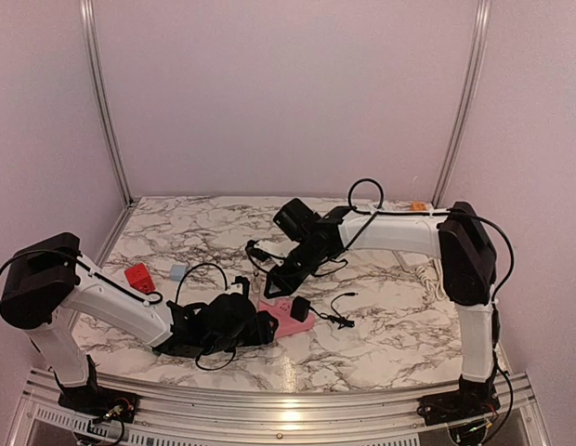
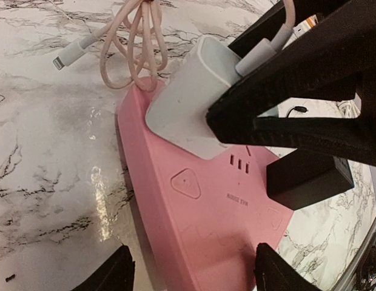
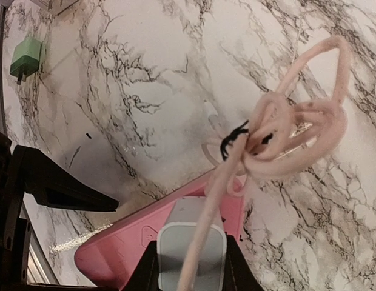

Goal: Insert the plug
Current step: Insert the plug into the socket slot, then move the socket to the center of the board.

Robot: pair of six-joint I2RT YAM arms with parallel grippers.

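A pink power strip (image 1: 290,323) lies on the marble table in front of the arms, with a black adapter (image 1: 300,308) plugged into it. My right gripper (image 1: 279,282) is shut on a white charger plug (image 3: 176,254), held down against the strip's top face (image 3: 115,254); its prongs are hidden. A tied bundle of pink cable (image 3: 297,133) runs from the plug. In the left wrist view the plug (image 2: 188,103) sits on the strip (image 2: 212,206) beside the adapter (image 2: 309,176). My left gripper (image 2: 194,276) is open astride the strip's near end.
A red object (image 1: 137,275) and a light blue block (image 1: 177,271) lie at the left. A green adapter (image 3: 25,57) lies farther off. A loose black cable (image 1: 339,307) lies right of the strip. A white cord (image 1: 423,269) lies by the right wall.
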